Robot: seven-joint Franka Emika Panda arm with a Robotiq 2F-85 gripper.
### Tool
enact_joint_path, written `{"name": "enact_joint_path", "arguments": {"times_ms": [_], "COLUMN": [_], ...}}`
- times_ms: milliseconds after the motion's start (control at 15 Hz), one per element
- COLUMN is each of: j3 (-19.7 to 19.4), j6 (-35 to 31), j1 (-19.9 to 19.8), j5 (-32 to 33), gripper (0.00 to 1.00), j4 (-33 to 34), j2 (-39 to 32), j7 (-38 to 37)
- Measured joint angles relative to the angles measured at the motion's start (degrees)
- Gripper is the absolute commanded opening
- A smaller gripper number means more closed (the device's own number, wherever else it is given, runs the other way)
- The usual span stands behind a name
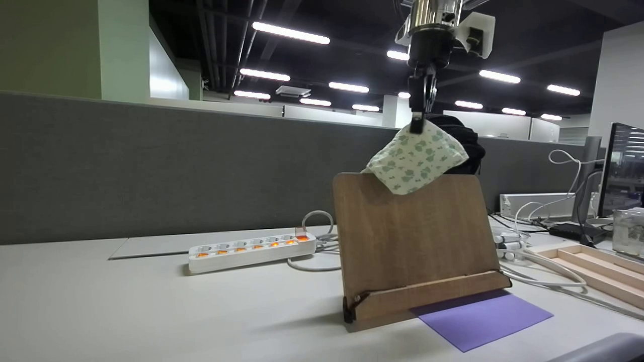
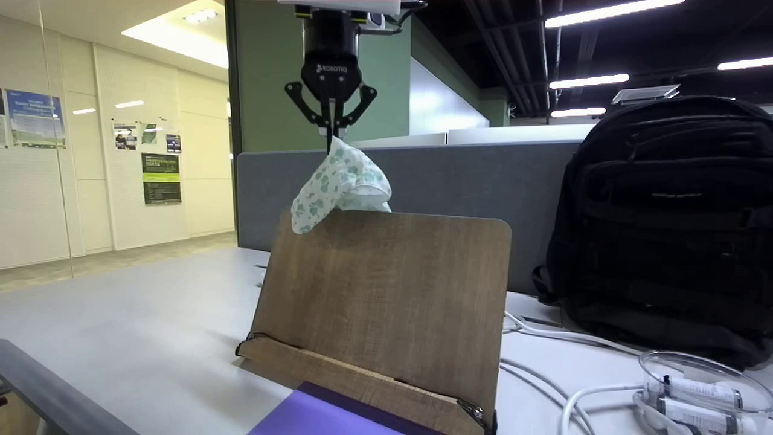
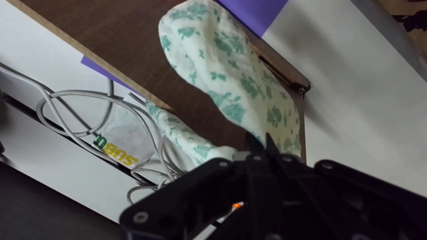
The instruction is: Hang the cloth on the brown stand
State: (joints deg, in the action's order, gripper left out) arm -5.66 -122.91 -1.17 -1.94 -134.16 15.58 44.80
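Observation:
The cloth [image 1: 420,158] is cream with green leaf prints; it also shows in an exterior view [image 2: 326,187] and the wrist view [image 3: 217,63]. The brown stand [image 1: 412,231] is a tilted wooden board with a bottom ledge; it also shows in an exterior view [image 2: 386,290] and the wrist view [image 3: 116,40]. My gripper [image 1: 417,124] is above the board's top edge, its fingers shut on the cloth's upper part, as also seen in an exterior view [image 2: 330,144] and the wrist view [image 3: 261,141]. One part of the cloth hangs before the board, another behind its top edge.
A purple sheet [image 1: 485,319] lies under the stand's front. A white power strip [image 1: 251,251] stands beside the stand on the table. A black backpack [image 2: 658,241], cables [image 3: 83,96], a clear container [image 2: 703,393] and a wooden tray [image 1: 598,266] are also near. A grey partition [image 1: 176,171] runs behind.

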Motion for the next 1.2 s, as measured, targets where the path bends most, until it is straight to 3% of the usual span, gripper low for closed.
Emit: {"name": "enact_joint_path", "arguments": {"times_ms": [533, 600, 733, 1200], "j3": [-0.04, -0.05, -0.07, 0.14], "j6": [-3.27, -3.41, -3.43, -4.54], "j1": [-0.15, -0.23, -0.45, -0.19], "j5": [2.03, 2.49, 3.5, 4.2], "gripper": [0.01, 0.28, 0.33, 0.81], "j4": [-4.24, -4.67, -5.4, -5.89], "j2": [-0.47, -0.48, -0.49, 0.13], "j7": [-5.58, -5.99, -6.74, -7.59]}}
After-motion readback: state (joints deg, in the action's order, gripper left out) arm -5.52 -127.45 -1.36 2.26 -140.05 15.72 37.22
